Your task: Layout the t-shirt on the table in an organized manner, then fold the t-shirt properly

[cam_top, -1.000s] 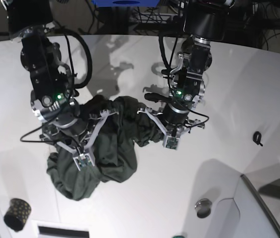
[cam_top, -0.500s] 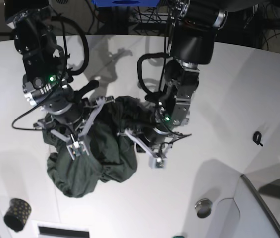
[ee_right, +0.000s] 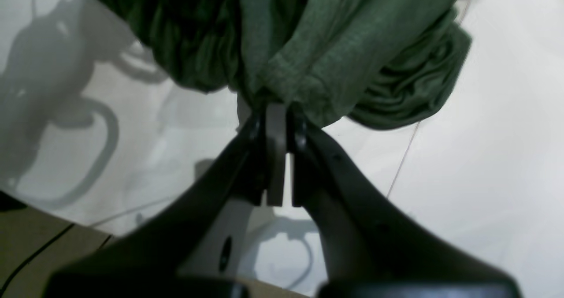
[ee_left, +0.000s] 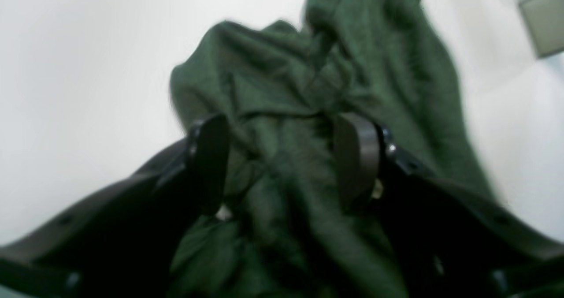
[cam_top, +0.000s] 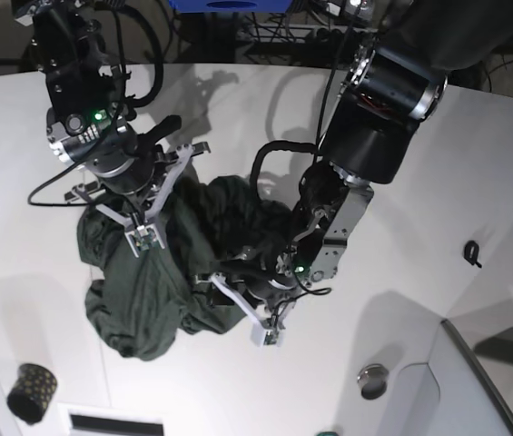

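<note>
The dark green t-shirt [cam_top: 147, 309] lies crumpled in a heap on the white table [cam_top: 438, 227]. My right gripper [cam_top: 138, 218] is over the heap's upper left. In the right wrist view it [ee_right: 277, 117] is shut on a bunched fold of the t-shirt [ee_right: 317, 46], which hangs well above the tabletop. My left gripper [cam_top: 233, 295] reaches into the heap from the right. In the left wrist view it [ee_left: 284, 157] is open, its two fingers [ee_left: 211, 157] wide apart with a ridge of t-shirt [ee_left: 308, 68] lying loosely between them.
A small black gold-dotted cup [cam_top: 31, 392] stands at the front left. A round metal disc [cam_top: 372, 380] and a grey raised panel [cam_top: 483, 381] are at the front right. A small black clip [cam_top: 471, 252] lies to the right.
My left gripper has travelled down and left across the shirt and opened. My right gripper, still holding cloth, has pulled back, stretching the upper left of the heap.
</note>
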Motion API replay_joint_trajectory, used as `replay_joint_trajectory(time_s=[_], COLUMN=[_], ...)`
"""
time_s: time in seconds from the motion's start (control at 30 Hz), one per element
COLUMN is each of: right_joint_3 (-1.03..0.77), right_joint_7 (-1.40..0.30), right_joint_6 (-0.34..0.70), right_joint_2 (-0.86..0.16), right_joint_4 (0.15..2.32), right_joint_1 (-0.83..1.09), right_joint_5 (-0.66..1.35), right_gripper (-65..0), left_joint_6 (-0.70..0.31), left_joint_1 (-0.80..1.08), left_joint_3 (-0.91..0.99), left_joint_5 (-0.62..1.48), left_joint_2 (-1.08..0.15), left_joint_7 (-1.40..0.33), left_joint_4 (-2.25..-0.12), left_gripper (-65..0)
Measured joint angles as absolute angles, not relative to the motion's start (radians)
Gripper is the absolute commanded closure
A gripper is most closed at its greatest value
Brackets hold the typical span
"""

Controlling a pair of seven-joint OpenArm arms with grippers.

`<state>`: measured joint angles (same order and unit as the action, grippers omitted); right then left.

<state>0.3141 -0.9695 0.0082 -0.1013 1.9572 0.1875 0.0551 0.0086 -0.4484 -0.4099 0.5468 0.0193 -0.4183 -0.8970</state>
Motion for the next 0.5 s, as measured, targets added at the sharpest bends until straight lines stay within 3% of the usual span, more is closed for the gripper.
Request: replay_joint_trajectory(time_s=[0.1,0.17,0.23,0.37,0.5], right_joint_3=[0.314,0.314,0.314,0.314,0.314], right_joint_7=[-0.970,-0.970,-0.969,-0.970,-0.970], right_joint_6=[0.008,0.008,0.008,0.008,0.008], right_joint_2=[-0.102,-0.102,-0.102,-0.102,-0.102], right_joint_4=[1.957,1.957,1.957,1.957,1.957], right_joint_1=[0.189,0.187,0.186,0.187,0.185], right_joint_5=[0.055,0.052,0.053,0.052,0.052], right_gripper=[-0.2,-0.2,-0.2,-0.2,-0.2], left_joint_6=[0.012,0.015,0.016,-0.002,0.016], left_joint_1=[-0.504,-0.563,-0.609,-0.630,-0.640], left_joint_3=[-0.484,-0.479,-0.413,-0.252,-0.223], left_joint_5=[0.546,0.549,0.552,0.669,0.739], left_joint_2=[-0.021,-0.018,0.019,0.092,0.073], left_joint_7=[-0.405,-0.461,-0.551,-0.572,-0.577], left_joint_4=[-0.847,-0.821,-0.799,-0.758,-0.669], left_gripper=[-22.7,-21.7,-21.9,-21.9,-25.3])
